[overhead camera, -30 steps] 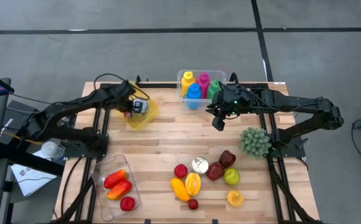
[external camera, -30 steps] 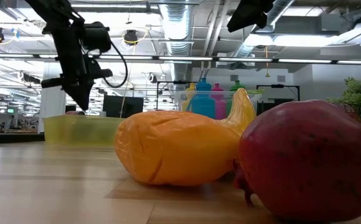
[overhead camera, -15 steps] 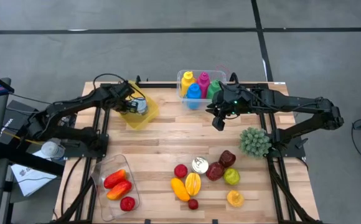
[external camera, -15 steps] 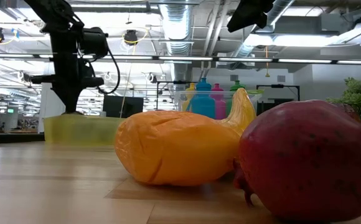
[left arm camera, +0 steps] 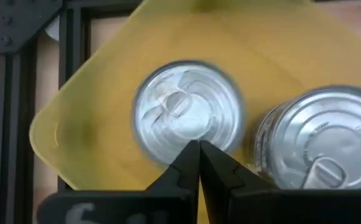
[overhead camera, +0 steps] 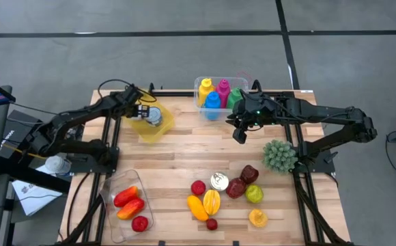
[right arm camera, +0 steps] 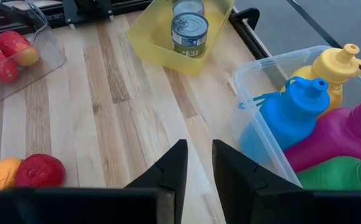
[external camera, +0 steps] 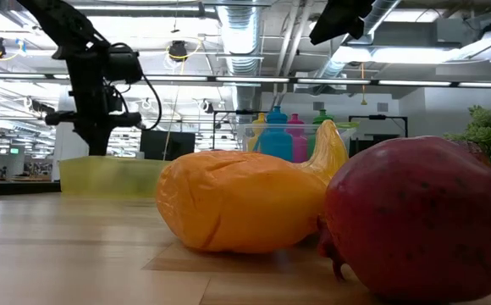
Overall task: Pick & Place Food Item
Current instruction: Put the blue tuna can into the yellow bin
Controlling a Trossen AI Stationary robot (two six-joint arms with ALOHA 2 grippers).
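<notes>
A: At the far left, our left pincer [left arm camera: 198, 163] hangs closed above the yellow tray [overhead camera: 158, 127], over two cans [left arm camera: 188, 114] inside.

B: Our right pincer [right arm camera: 197, 163], slightly parted and empty, hovers over the wooden bench [overhead camera: 177, 162] beside the bin [right arm camera: 262, 93] of four bottles [right arm camera: 284, 116].

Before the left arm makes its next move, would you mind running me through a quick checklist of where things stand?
1. Left gripper empty: ok, fingers shut together, nothing between them.
2. Left gripper clear of the cans: ok, it hangs above the yellow bin.
3. Cans in the bin: ok, two cans stand upright, side by side.
4. Right gripper out of the way: ok, it hangs by the bottle tub, fingers slightly apart, empty.
5. Next item ready: ok, a third can stands among the fruit.
</notes>
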